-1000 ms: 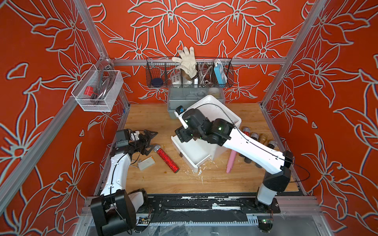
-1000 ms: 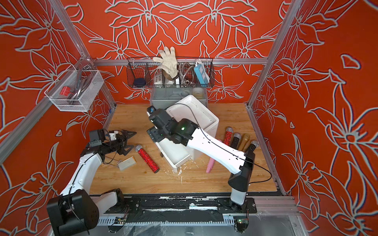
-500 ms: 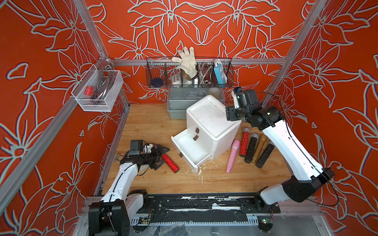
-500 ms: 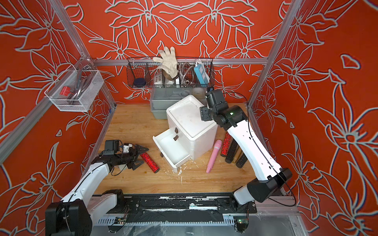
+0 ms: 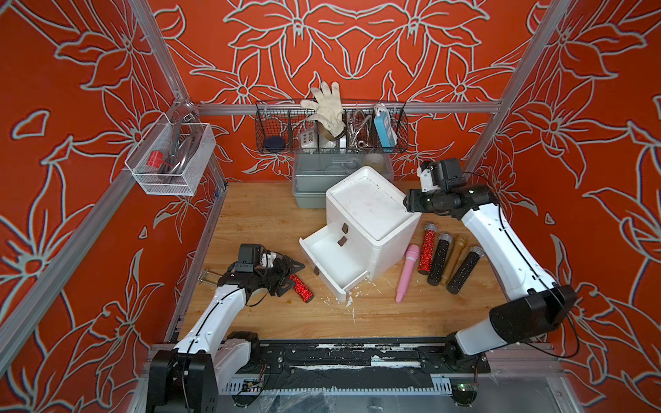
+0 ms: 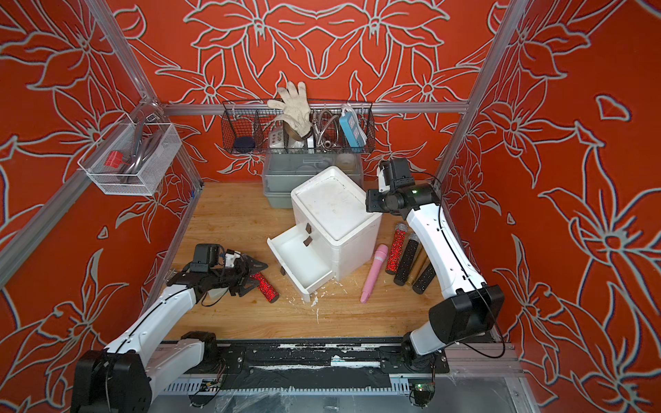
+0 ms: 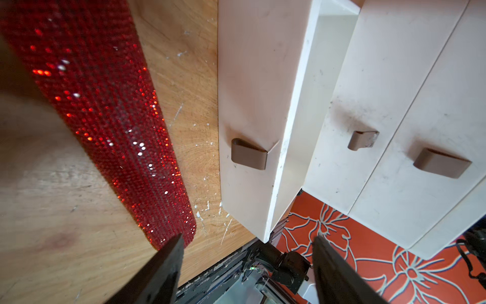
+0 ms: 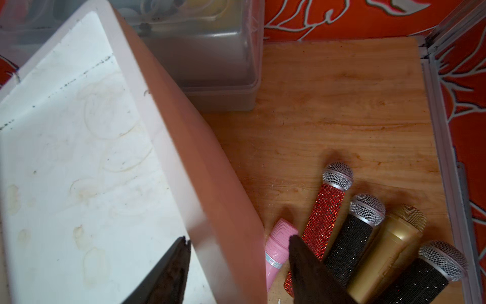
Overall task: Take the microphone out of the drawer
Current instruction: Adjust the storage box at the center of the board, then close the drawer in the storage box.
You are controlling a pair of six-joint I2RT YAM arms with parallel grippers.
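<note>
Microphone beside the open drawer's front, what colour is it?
Glittery red; the microphone shows best in the left wrist view.

Bright, even overhead light; soft shadows on the bench (image 5: 272, 214). Top views sharp, walls bowed at edges. Wrist views: close red microphone (image 7: 79, 79) blurred, sequins glinting.

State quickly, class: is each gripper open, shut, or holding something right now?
Left gripper: open, empty; the red microphone lies ungripped.
Right gripper: open, empty, over the edge of the white cabinet.

Scuffed wooden tabletop (image 5: 257, 214), matt white plastic drawer unit (image 5: 372, 207), glittery red microphone (image 5: 302, 288), metal wire basket (image 5: 272, 121)
</note>
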